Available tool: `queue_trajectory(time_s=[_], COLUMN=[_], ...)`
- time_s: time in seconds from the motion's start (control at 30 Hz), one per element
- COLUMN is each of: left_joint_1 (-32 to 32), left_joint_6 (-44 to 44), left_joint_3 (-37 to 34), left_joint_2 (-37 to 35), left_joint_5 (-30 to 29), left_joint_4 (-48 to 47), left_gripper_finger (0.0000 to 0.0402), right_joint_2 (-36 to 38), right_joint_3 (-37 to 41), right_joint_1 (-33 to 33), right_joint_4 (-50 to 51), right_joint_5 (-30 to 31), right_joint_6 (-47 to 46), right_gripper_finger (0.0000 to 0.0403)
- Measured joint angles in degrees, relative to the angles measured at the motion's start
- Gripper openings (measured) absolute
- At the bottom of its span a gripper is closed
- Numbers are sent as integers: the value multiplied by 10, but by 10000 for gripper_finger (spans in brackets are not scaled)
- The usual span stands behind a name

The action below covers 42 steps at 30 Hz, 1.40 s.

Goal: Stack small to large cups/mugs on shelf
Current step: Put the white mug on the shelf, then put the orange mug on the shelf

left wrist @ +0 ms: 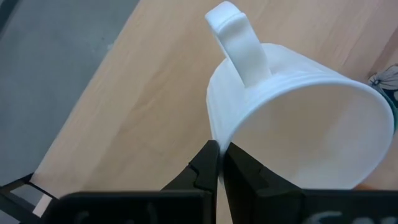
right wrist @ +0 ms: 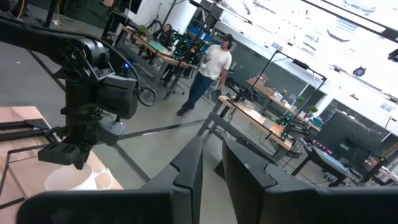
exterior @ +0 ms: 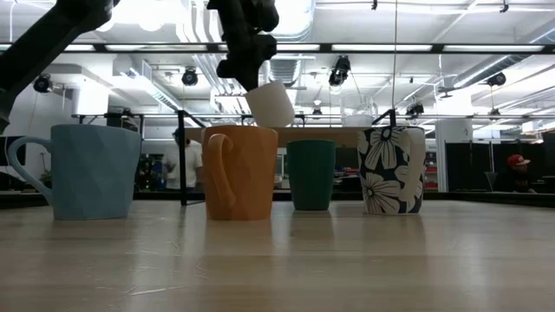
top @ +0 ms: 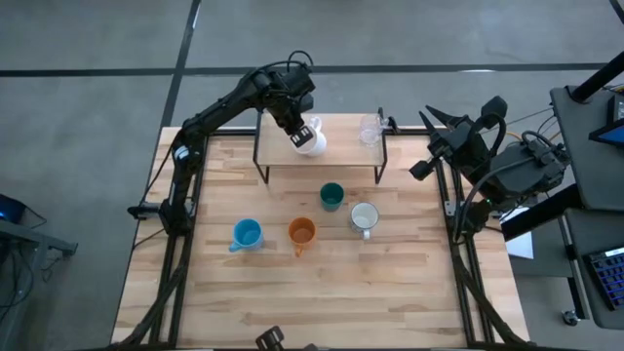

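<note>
My left gripper [top: 304,136] is over the light-wood shelf [top: 336,148] at the table's far side, shut on a plain white mug [top: 312,142]. The low view shows the mug [exterior: 270,104] tilted under the gripper. A clear glass [top: 370,130] stands on the shelf's right end. On the table in front of the shelf stand a teal-green mug [top: 331,196], a white flowered mug [top: 364,218], an orange mug [top: 301,232] and a light blue mug [top: 247,234]. My right gripper [top: 431,119] waits empty off the table's far right edge, its fingers close together. My left gripper pinches the white mug's rim wall [left wrist: 231,138], one finger [left wrist: 208,163] outside and the other [left wrist: 245,171] inside the opening, a little to one side of the handle [left wrist: 239,46]. The fingers come from above. The mug hangs tilted over the shelf board.
The shelf's left part and middle are bare board. The table's near half, in front of the row of mugs [exterior: 238,173], is free. People show in the room beyond the table [right wrist: 208,68].
</note>
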<state>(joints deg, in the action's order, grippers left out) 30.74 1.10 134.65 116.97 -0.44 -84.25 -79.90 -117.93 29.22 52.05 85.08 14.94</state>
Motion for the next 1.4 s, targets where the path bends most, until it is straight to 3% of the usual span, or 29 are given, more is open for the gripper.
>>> queue_trajectory(time_s=[0.4, 0.77, 1.1, 1.23, 1.4], left_joint_1=[0, 0, -3, -3, -3], left_joint_6=[-11, -15, -16, -28, -68], left_joint_3=[0, 0, 0, 1, 2], left_joint_2=[0, 0, 0, -7, -29], left_joint_5=[2, 4, 3, -10, -78], left_joint_4=[4, 26, 69, 89, 103], left_gripper_finger=[4, 75, 112, 116, 117], right_joint_2=[0, 0, 0, 0, 0], right_joint_3=[0, 0, 1, 1, 1], right_joint_1=[0, 0, 0, 0, 0], right_joint_4=[0, 0, 0, 0, 0], right_joint_5=[0, 0, 0, 0, 0], right_joint_6=[0, 0, 0, 0, 0], right_gripper_finger=[57, 57, 56, 56, 56])
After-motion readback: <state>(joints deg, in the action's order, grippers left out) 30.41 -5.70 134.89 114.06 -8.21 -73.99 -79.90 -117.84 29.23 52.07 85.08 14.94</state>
